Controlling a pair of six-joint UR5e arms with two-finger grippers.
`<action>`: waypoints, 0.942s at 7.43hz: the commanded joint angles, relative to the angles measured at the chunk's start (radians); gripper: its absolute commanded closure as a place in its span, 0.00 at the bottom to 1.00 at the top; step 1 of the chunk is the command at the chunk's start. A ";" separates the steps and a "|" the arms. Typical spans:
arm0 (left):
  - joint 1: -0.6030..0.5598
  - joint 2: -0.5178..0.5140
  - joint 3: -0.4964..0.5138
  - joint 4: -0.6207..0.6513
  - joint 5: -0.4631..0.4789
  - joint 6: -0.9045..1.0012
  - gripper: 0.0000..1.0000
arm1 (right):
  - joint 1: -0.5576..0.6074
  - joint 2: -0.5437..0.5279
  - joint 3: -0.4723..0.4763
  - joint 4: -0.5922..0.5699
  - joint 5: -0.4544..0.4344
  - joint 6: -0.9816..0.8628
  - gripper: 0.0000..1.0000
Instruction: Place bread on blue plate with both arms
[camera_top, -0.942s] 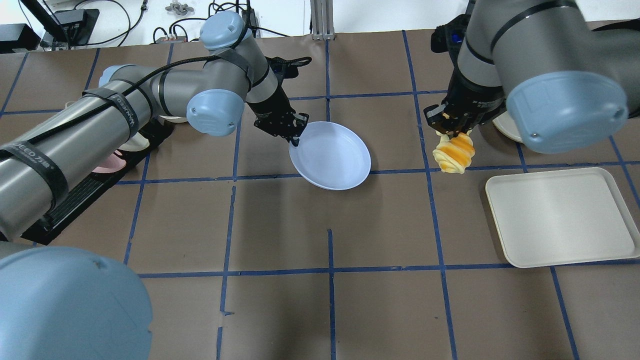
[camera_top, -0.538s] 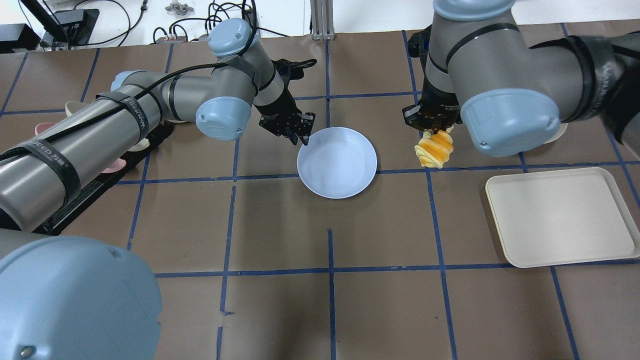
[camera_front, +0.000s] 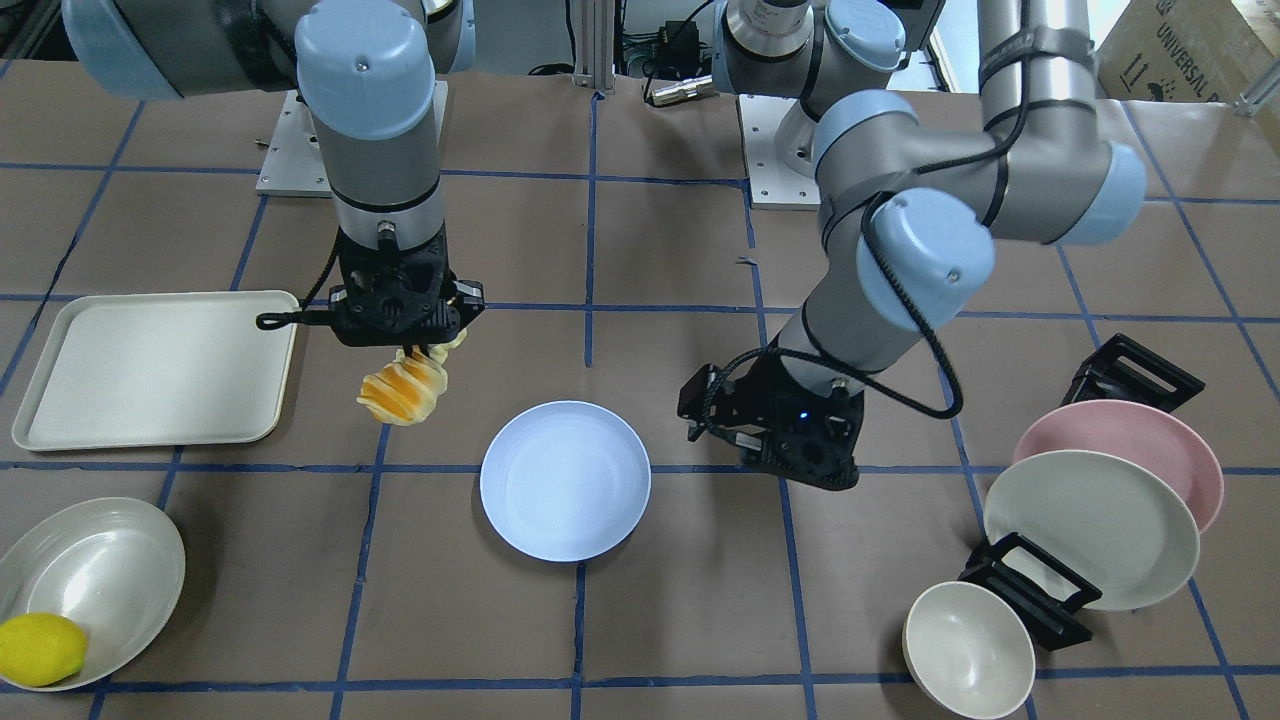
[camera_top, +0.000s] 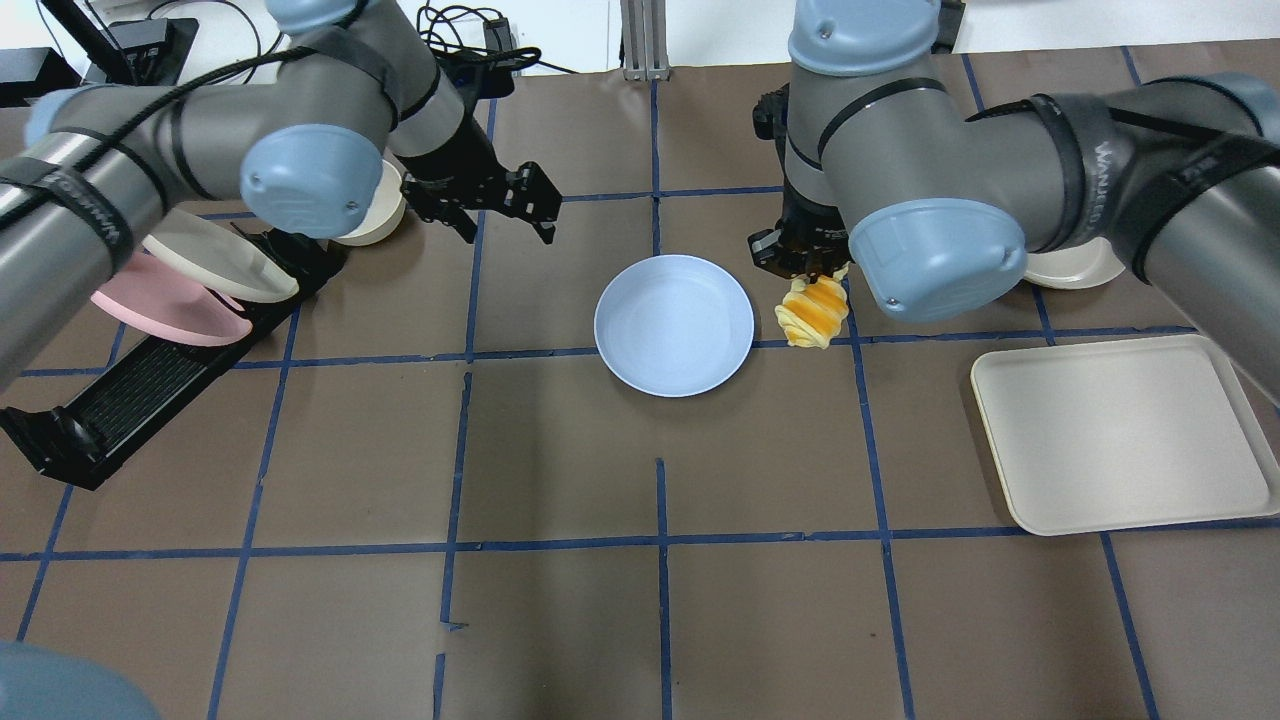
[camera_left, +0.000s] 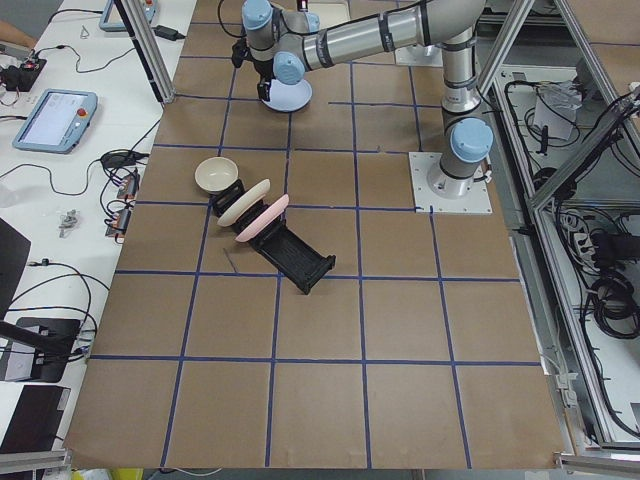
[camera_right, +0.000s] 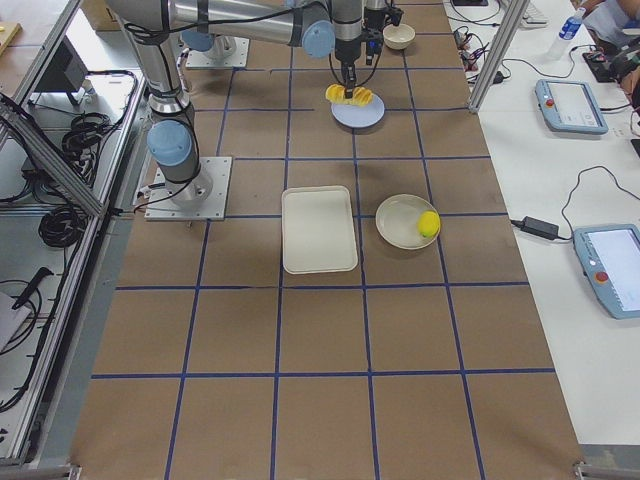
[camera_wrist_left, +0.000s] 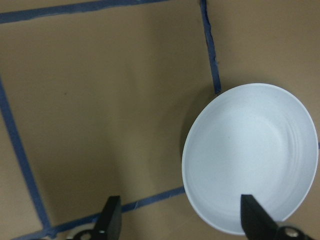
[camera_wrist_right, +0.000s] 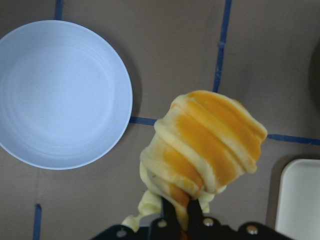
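The blue plate (camera_top: 673, 325) lies flat on the brown table, and it also shows in the front view (camera_front: 565, 480). My right gripper (camera_top: 812, 272) is shut on one end of the striped bread (camera_top: 812, 312), which hangs above the table just beside the plate's right rim. The right wrist view shows the bread (camera_wrist_right: 205, 145) beside the plate (camera_wrist_right: 60, 95), not over it. My left gripper (camera_top: 507, 232) is open and empty, lifted behind and to the left of the plate. Its fingers (camera_wrist_left: 111, 220) frame bare table and the plate (camera_wrist_left: 252, 155).
A cream tray (camera_top: 1120, 430) lies to the right. A black rack (camera_top: 150, 385) on the left holds a pink plate (camera_front: 1130, 440) and a cream plate (camera_front: 1090, 525), with a small bowl (camera_front: 968, 650) near it. A bowl (camera_front: 90, 575) with a lemon (camera_front: 40, 648) is beyond the tray.
My left gripper let go of the plate's rim and drew back to the left; the plate went from tilted to flat. My right gripper carried the bread left, close to the plate.
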 joint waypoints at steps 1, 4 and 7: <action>0.019 0.194 -0.003 -0.191 0.166 0.025 0.00 | 0.047 0.071 -0.009 -0.075 0.029 -0.001 0.94; 0.025 0.321 0.016 -0.327 0.196 0.025 0.00 | 0.129 0.188 -0.012 -0.195 0.028 0.000 0.94; 0.027 0.277 0.055 -0.341 0.196 0.008 0.00 | 0.138 0.243 -0.011 -0.226 0.024 -0.004 0.93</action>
